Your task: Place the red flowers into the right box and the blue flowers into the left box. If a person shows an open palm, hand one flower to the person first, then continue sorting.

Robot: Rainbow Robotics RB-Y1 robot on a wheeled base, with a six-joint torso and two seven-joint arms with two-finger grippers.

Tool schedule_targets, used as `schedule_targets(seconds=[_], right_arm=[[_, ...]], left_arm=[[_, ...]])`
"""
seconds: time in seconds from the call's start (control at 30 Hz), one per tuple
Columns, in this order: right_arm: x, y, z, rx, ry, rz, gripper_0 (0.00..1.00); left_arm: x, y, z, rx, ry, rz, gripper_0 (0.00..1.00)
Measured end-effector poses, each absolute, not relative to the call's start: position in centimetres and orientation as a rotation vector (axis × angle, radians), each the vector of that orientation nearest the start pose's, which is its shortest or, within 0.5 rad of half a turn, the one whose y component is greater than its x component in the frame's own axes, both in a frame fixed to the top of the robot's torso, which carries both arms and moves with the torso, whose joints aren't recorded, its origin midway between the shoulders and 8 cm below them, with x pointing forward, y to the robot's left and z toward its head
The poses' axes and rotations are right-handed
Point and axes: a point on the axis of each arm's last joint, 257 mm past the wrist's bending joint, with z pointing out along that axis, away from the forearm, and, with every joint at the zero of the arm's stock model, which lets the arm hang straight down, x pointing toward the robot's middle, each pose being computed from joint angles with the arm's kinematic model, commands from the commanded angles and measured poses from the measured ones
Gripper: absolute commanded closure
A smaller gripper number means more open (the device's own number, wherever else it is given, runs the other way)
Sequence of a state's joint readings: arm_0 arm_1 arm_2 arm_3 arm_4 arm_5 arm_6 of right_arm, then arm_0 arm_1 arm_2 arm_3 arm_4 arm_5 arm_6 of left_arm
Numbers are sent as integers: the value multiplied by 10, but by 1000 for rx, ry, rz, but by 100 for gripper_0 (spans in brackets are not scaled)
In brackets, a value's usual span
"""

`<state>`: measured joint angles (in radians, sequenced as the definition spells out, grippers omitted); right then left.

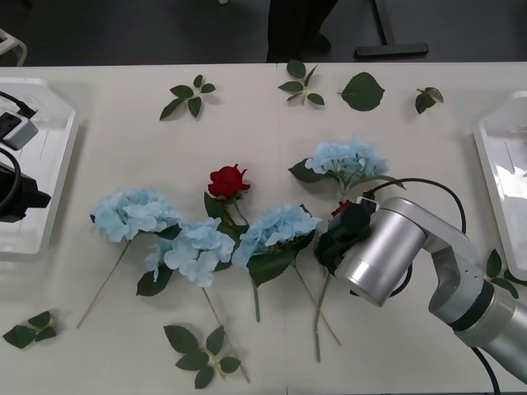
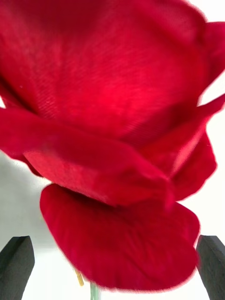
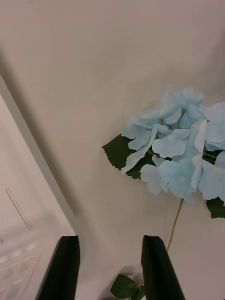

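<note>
Near the table's middle lies one red flower (image 1: 228,181). A second red flower (image 1: 340,208) (image 2: 108,140) peeks out from under my right gripper (image 1: 339,233) (image 2: 112,276), which is open right over the bloom, a black finger (image 2: 16,265) on each side. Several blue flowers lie in a row: (image 1: 132,212), (image 1: 198,247), (image 1: 276,229) and, farther back, (image 1: 347,158). My left gripper (image 1: 16,193) (image 3: 110,269) hovers open and holds nothing over the near edge of the left box (image 1: 49,189) (image 3: 18,206); a blue flower (image 3: 180,145) lies beyond it. The right box (image 1: 504,164) sits at the right edge.
Loose green leaf sprigs lie scattered: along the far side (image 1: 188,95), (image 1: 300,82), (image 1: 362,90), (image 1: 426,99), at the front (image 1: 202,354), (image 1: 31,329) and beside the right arm (image 1: 498,271). Long stems trail toward the front edge.
</note>
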<state>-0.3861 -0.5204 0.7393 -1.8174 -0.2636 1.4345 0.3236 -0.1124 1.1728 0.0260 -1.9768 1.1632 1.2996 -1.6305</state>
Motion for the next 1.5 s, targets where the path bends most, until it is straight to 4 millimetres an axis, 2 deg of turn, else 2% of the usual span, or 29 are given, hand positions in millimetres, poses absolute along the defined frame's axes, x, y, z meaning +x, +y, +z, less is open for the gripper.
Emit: schedule_targets(seconds=[0.2, 0.33, 0.57, 0.63, 0.7, 0.83, 0.87, 0.93, 0.97, 1.0, 1.03, 1.07, 1.17, 1.33, 1.5], right_arm=[[417, -143, -364, 447, 2637, 60, 0], [417, -141, -364, 445, 2638, 63, 0], [415, -143, -369, 438, 2647, 44, 0], [415, -145, -371, 434, 2649, 31, 6], [416, -146, -372, 430, 2651, 20, 17], [416, -148, -373, 427, 2651, 8, 47], [416, -149, -373, 427, 2652, 6, 62], [416, -149, -373, 427, 2652, 4, 79], [416, -149, -373, 427, 2652, 3, 79], [415, -149, -373, 427, 2653, 2, 90], [415, -150, -374, 428, 2654, -1, 92], [415, -150, -374, 428, 2655, -2, 100], [415, -149, -374, 428, 2655, -2, 100], [415, -148, -373, 428, 2655, 1, 100], [417, -150, -367, 456, 2666, 6, 100]], left_arm=[[418, 355, -195, 634, 2523, -38, 0], [412, 342, -220, 658, 2522, -78, 0], [385, 332, -269, 717, 2567, -88, 0], [382, 331, -279, 753, 2562, -59, 0], [380, 326, -289, 780, 2552, -50, 0], [379, 315, -307, 821, 2528, -23, 0], [379, 311, -311, 828, 2524, -21, 0], [377, 305, -319, 846, 2518, -15, 0], [376, 302, -324, 858, 2515, -7, 0], [375, 299, -328, 872, 2512, 4, 0], [374, 297, -332, 887, 2508, 14, 0], [373, 295, -336, 904, 2503, 29, 0], [374, 289, -344, 955, 2480, 67, 0], [372, 276, -355, 947, 2484, 29, 0], [384, 270, -366, 906, 2471, 7, 0]])
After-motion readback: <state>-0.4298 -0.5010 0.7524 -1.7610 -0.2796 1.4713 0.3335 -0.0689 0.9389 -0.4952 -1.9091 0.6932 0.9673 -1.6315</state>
